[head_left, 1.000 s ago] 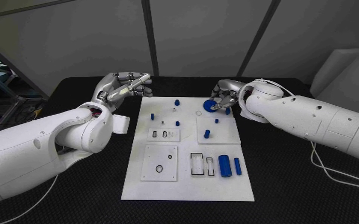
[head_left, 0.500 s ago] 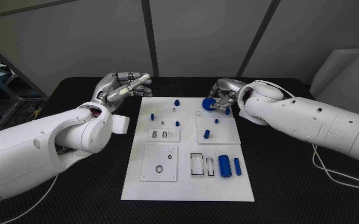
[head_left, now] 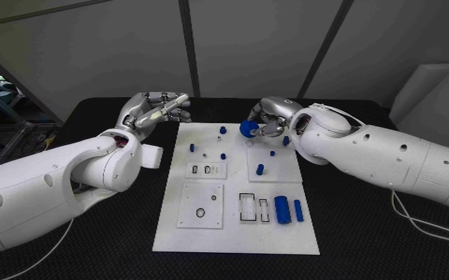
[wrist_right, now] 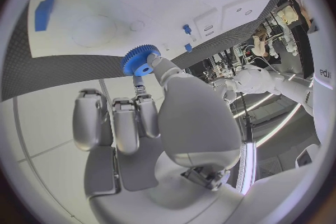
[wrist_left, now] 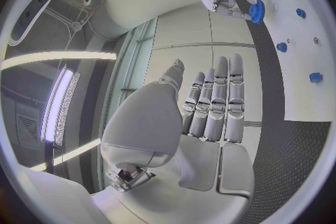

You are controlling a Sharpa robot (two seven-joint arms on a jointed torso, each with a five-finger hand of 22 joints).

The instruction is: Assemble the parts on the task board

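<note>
My right hand [head_left: 268, 116] pinches a blue gear [head_left: 248, 129] at its fingertips, above the board's [head_left: 236, 228] far edge. My left hand [head_left: 154, 109] hangs empty, fingers straight, beside the board's far left corner.

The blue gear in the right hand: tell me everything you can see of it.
The blue gear is a small round disc, plastic by its look, with fine teeth around its rim and a round hole through its centre. The right hand pinches it at its fingertips, above the far end of the task board, near the board's middle. It touches only those fingers, not the board.
</note>
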